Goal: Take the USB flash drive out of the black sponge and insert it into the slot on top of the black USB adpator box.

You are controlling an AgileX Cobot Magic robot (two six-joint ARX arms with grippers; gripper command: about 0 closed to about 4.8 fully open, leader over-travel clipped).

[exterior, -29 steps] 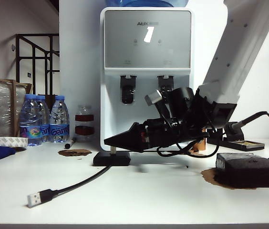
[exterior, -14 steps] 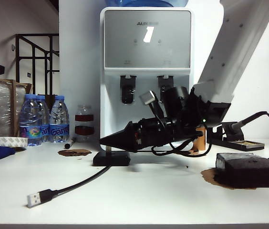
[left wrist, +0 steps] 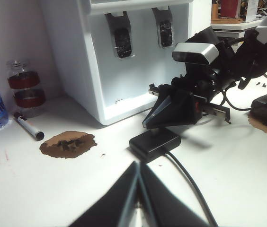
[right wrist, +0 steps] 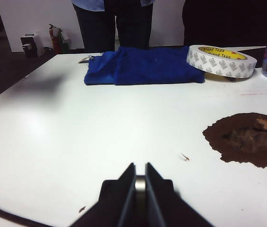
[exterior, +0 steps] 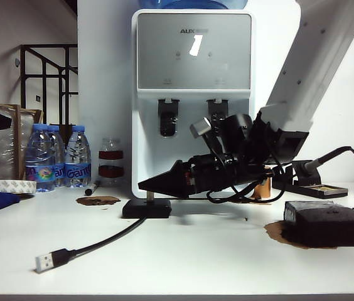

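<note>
**Right pincer shifts left and back over the adaptor box, drive still in its tips**

Since a second ago my right pincer (exterior: 144, 184) has slid a little left over the black USB adpator box (exterior: 147, 208) and come back right to roughly where it started; its tip now hangs just above the box, with a thin silvery post showing between tip and box top. That post I take to be the USB flash drive (right wrist: 140, 184), seen from the right wrist view as a pale sliver clamped between the closed tips. Whether it is already seated in the slot I cannot tell from here.

At the left edge of the exterior view a dark wedge has appeared: my left pincer (left wrist: 136, 189), its tips drawn together and holding nothing, now aimed across the surface (exterior: 183, 263) at the box and the right arm.

The black sponge (exterior: 326, 222) sits well apart on the right, so the extraction looks done. I judge the insertion is the step in hand, and alignment over the slot remains the delicate part. The cable (exterior: 101, 243) trails toward the front edge.
</note>
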